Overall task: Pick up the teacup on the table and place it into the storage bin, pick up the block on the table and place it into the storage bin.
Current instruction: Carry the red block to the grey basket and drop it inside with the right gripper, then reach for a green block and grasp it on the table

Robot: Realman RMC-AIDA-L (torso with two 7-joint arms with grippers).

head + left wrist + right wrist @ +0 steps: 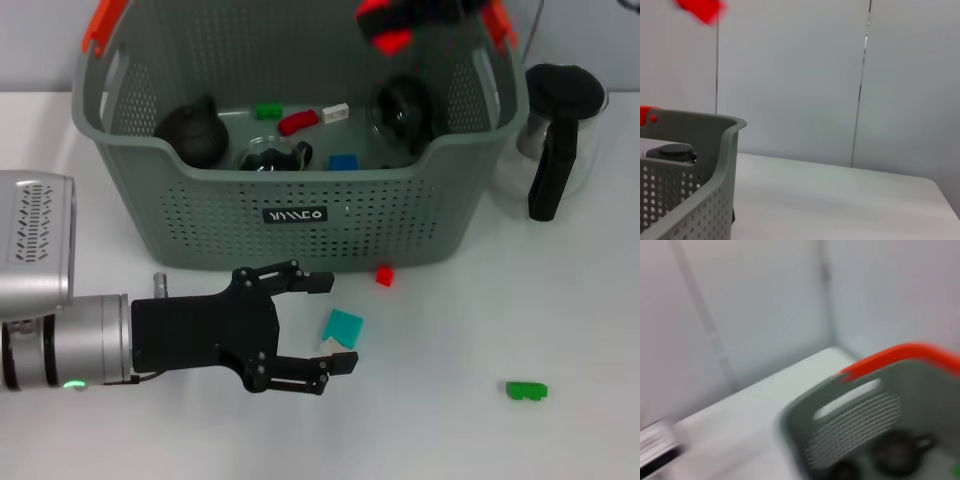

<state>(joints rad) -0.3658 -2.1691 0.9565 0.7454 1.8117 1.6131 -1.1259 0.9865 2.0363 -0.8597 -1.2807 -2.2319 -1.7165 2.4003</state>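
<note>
Claw (322,325) of left arm spread wide around teal block (342,326), a corner pointing at storage bin (300,215).

We count one storage bin (300,200), one glass kettle (560,130) beside it, and four blocks on the bench (560,320): teal (343,325), white, small red (384,275), green (525,391). Inside the bin we see four small blocks.

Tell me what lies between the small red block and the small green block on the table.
Bare white table separates red block from green block, per the head view.
</note>
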